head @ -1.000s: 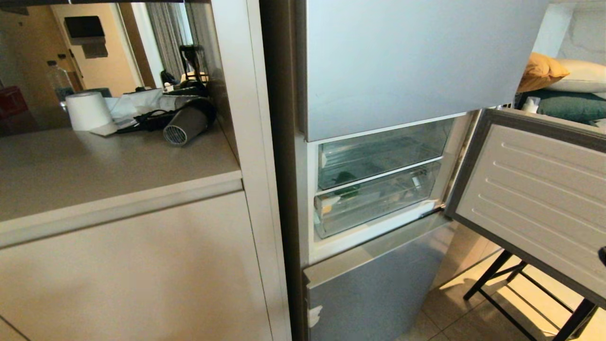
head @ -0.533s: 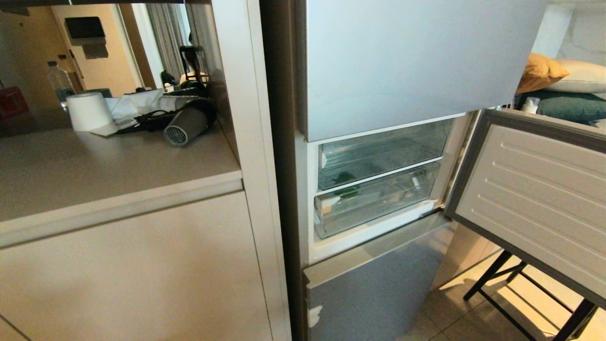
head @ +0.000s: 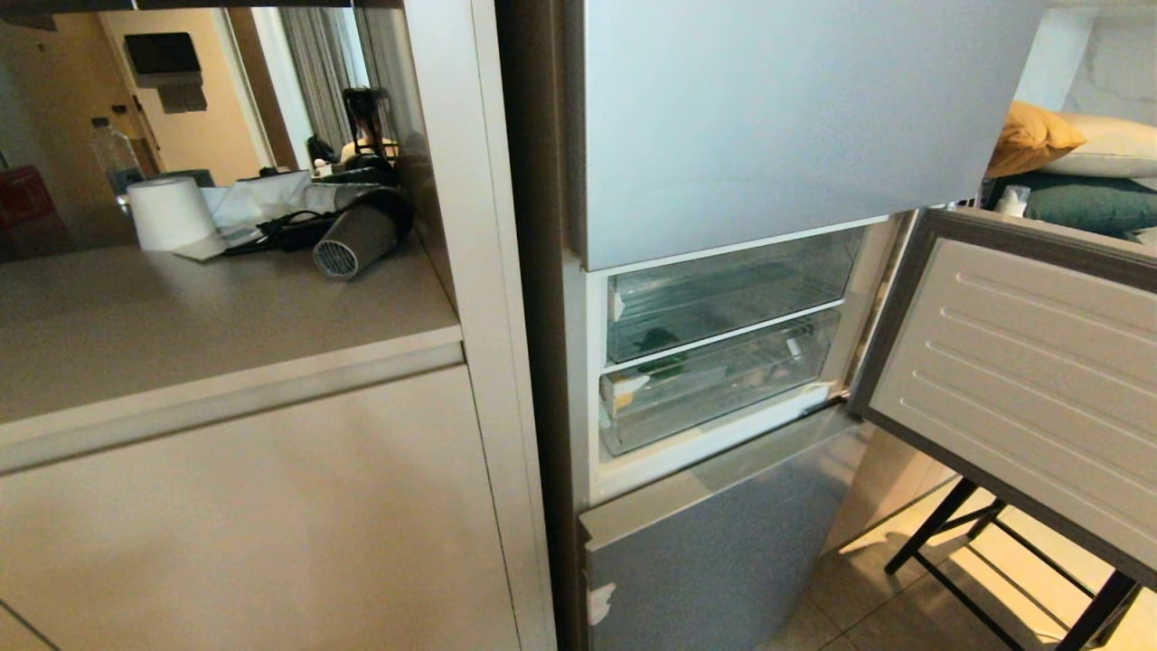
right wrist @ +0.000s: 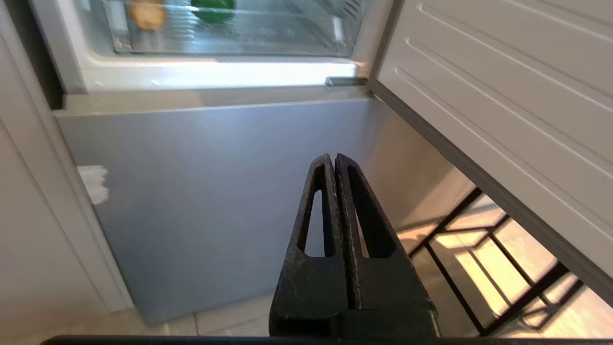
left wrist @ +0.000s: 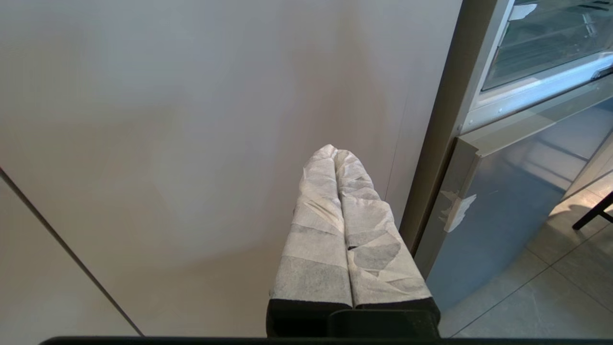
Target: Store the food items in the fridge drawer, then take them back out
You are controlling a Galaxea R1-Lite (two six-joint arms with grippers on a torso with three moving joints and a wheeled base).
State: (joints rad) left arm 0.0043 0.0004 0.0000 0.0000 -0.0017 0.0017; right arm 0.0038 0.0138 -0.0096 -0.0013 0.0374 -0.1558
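The fridge drawer [head: 723, 389] is the lower of two clear drawers and sits pushed in behind the open middle door. Through its clear front the green bell pepper [right wrist: 213, 7] and the tan potato [right wrist: 146, 13] show side by side; in the head view the pepper [head: 662, 348] is a dark green patch. My right gripper [right wrist: 334, 158], with bare black fingers, is shut and empty, low before the silver-blue bottom door [right wrist: 215, 191], below the drawer. My left gripper [left wrist: 334, 151], wrapped in white tape, is shut and empty before the beige cabinet door [left wrist: 191, 143]. Neither gripper shows in the head view.
The open fridge door [head: 1021, 362] swings out to the right, over a black metal stand [head: 994, 561] on the tiled floor. On the counter at the left lie a hair dryer [head: 352, 240], a paper roll [head: 167, 212], a water bottle [head: 113, 154] and a red box [head: 20, 194].
A dark tip of the right arm at the head view's right edge one second ago has dropped out of sight. The fridge, the drawer and the food have not moved.
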